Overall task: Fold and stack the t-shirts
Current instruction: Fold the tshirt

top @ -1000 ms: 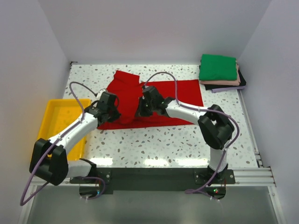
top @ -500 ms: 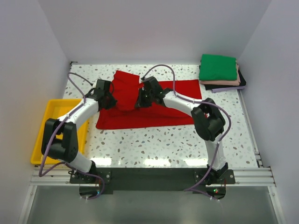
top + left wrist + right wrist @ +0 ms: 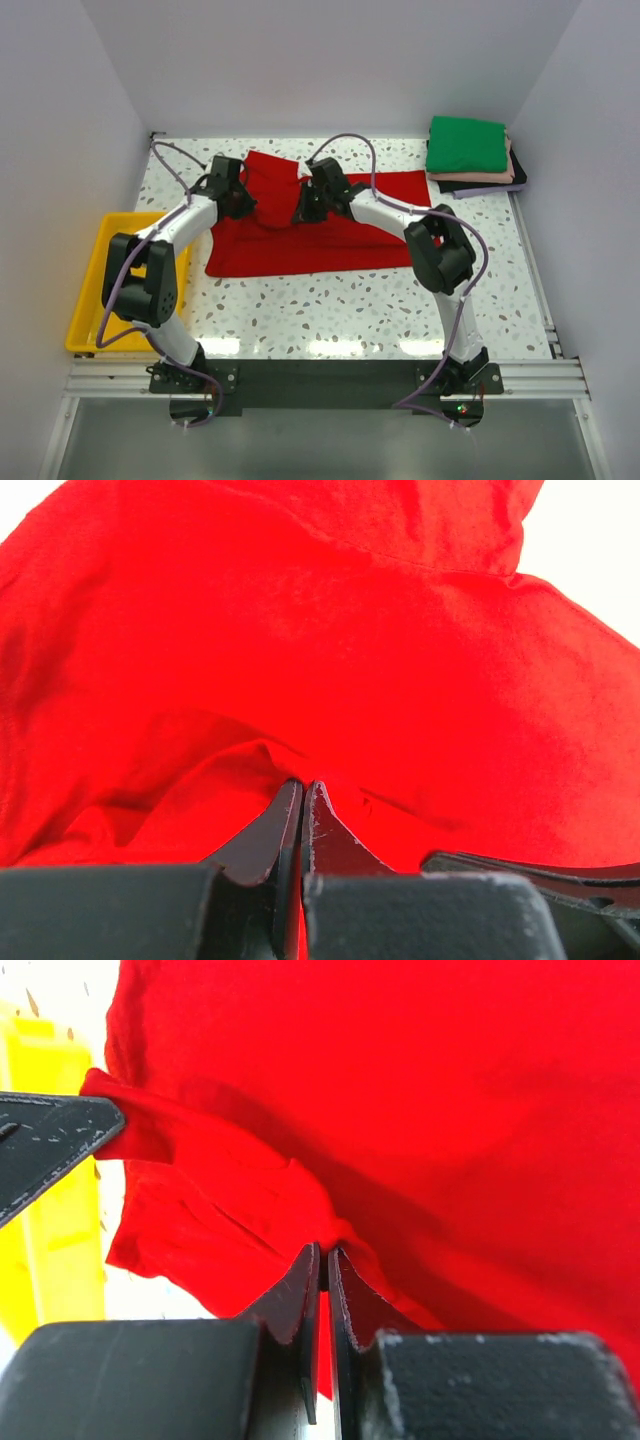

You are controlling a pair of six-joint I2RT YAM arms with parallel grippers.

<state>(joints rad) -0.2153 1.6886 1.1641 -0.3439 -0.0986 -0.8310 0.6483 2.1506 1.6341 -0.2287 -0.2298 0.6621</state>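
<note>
the speckled tabletop [image 3: 330, 300] carries the red t-shirt [image 3: 330, 245], spread across its middle. left arm [image 3: 185, 225] and right arm [image 3: 385, 215] reach far forward, elbows splayed outward, wrists close together near the shirt's back edge, farther back than a second ago. folded t-shirts [image 3: 468, 145] stack in the far right corner. left tool [image 3: 303, 792] and right tool [image 3: 324, 1256] each clamp red cloth.

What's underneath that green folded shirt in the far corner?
A pale pink shirt, then a dark shirt and a lavender edge; the green shirt hides most of each.
</note>
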